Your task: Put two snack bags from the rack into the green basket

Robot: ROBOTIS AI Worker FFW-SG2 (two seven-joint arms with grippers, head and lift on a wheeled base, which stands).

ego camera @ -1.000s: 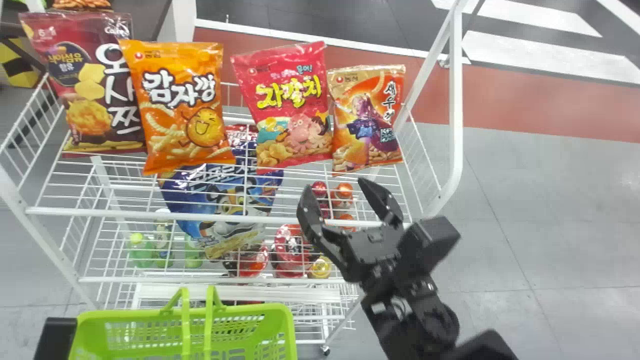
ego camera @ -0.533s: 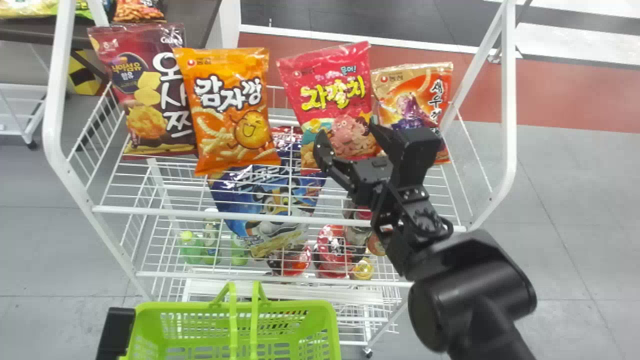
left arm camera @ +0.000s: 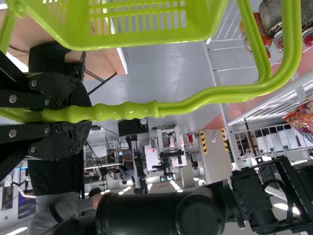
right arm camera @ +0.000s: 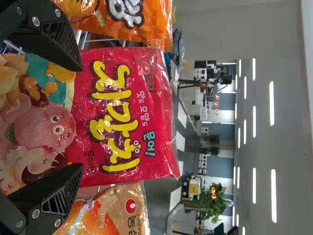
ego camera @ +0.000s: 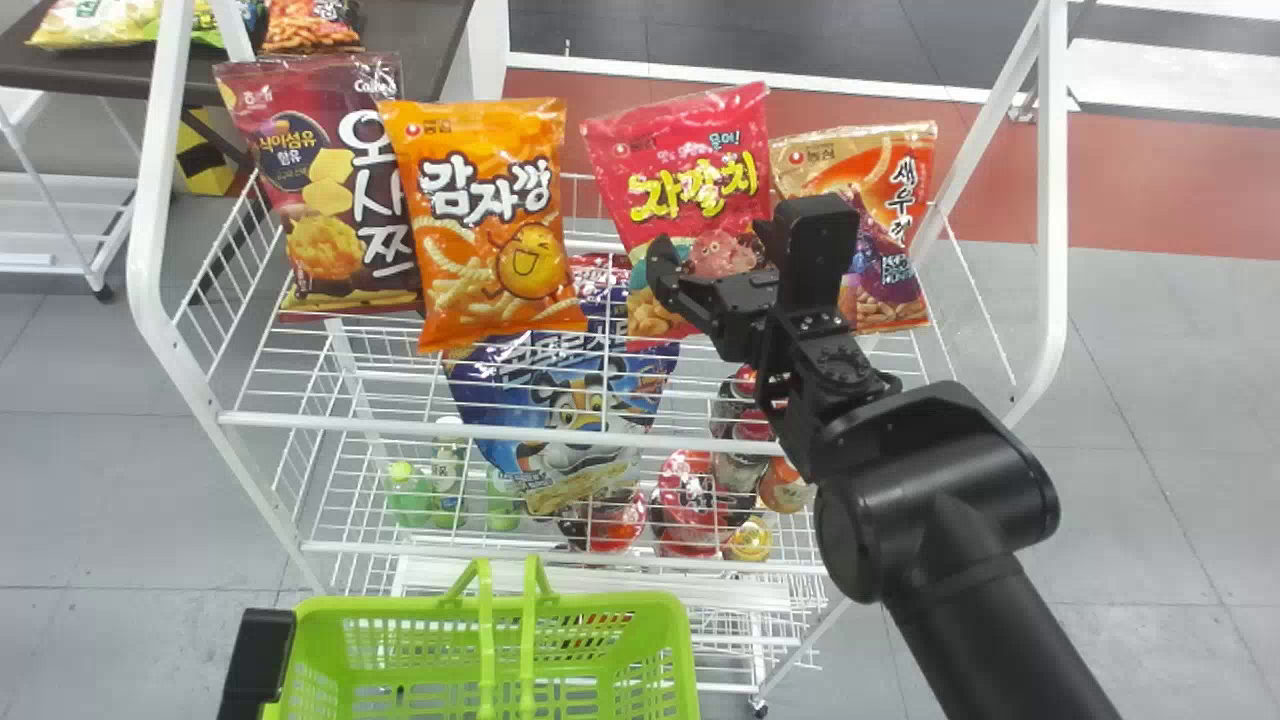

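Upright on the rack's top shelf stands a pink-red snack bag (ego camera: pixel 690 170), with my right gripper (ego camera: pixel 712 262) open in front of its lower half. In the right wrist view the open fingers of my right gripper (right arm camera: pixel 76 120) lie toward the two sides of the red bag (right arm camera: pixel 122 117). An orange bag (ego camera: pixel 490 220) stands left of it, an orange-and-tan bag (ego camera: pixel 905 200) right of it. The green basket (ego camera: pixel 345 610) hangs at the lower left, beside my left gripper (ego camera: pixel 256 660). My left gripper (left arm camera: pixel 58 115) is shut on the basket's handles (left arm camera: pixel 132 110).
A maroon bag (ego camera: pixel 320 190) stands at the shelf's left end. A blue bag (ego camera: pixel 570 420), cups and bottles sit on the levels below. White posts of the rack (ego camera: pixel 1050 200) rise on both sides, with a front rail (ego camera: pixel 420 428) across.
The right gripper has moved forward to the red bag, and its arm has swung in from the lower right. In the head view, rack and basket have shifted to the right.
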